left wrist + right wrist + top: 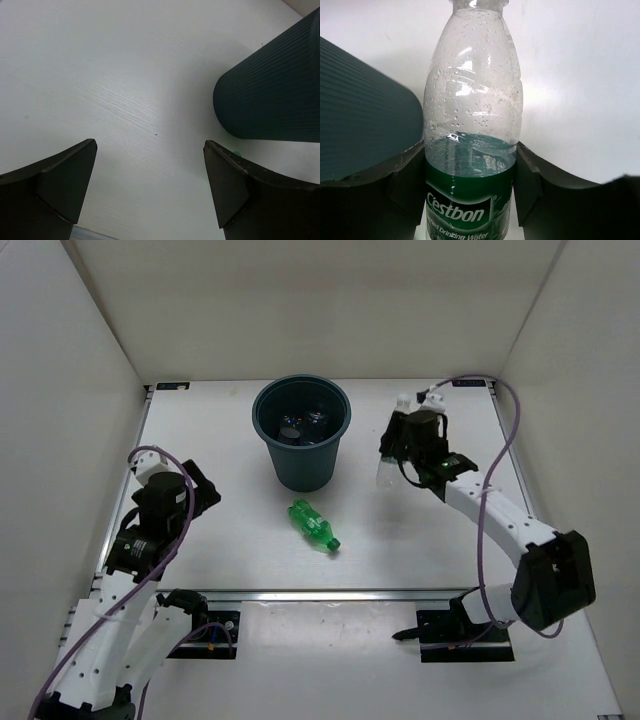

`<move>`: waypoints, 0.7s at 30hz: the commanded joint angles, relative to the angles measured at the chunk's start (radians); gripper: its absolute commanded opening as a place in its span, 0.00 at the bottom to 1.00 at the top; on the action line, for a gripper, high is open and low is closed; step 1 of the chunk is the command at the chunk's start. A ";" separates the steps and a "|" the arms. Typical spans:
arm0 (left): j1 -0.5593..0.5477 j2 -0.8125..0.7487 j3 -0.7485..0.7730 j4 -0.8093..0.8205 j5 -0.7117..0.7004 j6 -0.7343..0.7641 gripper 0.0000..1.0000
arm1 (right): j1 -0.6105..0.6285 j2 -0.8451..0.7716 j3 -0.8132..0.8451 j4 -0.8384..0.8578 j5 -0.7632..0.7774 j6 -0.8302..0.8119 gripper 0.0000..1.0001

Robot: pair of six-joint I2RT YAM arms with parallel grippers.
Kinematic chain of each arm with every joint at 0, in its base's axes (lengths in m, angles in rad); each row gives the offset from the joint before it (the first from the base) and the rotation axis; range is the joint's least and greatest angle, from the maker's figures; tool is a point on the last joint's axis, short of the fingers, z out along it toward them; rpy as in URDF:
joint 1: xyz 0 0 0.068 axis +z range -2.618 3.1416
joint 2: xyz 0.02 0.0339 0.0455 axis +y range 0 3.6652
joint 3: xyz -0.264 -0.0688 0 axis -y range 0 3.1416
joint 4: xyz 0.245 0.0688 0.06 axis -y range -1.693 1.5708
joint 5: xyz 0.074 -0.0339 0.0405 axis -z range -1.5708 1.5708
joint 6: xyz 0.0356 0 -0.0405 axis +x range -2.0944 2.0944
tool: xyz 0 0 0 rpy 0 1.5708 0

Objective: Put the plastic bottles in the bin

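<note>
right tool [470,167] clamping clear bottle [472,90], left tool [150,150] spread wide

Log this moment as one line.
right hand: shut on clear bottle, beside bin | left hand: open, empty | green bottle: lying on table

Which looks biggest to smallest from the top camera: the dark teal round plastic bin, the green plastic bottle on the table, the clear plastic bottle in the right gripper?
1. Dark teal round plastic bin.
Then green plastic bottle and clear plastic bottle, unranked: the right gripper covers part of the clear one.
</note>
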 commanded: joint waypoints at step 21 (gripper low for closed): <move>0.017 0.031 -0.123 0.063 0.157 -0.069 0.99 | 0.219 0.451 0.798 0.309 -0.257 -0.523 0.43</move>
